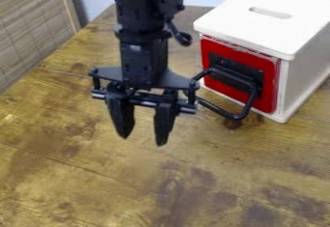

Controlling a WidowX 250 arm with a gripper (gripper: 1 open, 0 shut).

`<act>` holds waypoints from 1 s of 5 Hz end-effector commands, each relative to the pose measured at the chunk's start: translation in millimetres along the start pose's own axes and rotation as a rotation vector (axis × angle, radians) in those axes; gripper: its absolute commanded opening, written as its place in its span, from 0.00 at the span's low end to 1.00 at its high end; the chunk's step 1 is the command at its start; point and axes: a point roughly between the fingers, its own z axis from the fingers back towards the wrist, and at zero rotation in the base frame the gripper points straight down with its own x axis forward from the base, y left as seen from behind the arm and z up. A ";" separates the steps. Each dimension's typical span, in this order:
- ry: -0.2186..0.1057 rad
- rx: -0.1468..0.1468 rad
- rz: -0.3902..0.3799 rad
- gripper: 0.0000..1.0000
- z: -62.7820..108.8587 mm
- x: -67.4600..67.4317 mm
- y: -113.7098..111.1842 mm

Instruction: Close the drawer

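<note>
Two fingers [125,122], one drawer [237,74].

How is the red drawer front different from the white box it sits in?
The drawer is red with a black loop handle sticking out; the box is plain white. The box has a slot on top; the drawer front has none. The drawer faces sideways, toward the end effector. Both are rectangular.

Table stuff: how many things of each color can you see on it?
Red: 1, the drawer
White: 1, the cabinet
Black: 2, the handle and the gripper
Total: 4
</note>
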 end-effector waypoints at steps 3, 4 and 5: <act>-0.094 -0.047 -0.043 1.00 35.9 5.6 21.6; -0.092 -0.046 -0.040 1.00 33.9 3.6 7.3; -0.084 -0.045 -0.027 1.00 30.8 0.5 -6.2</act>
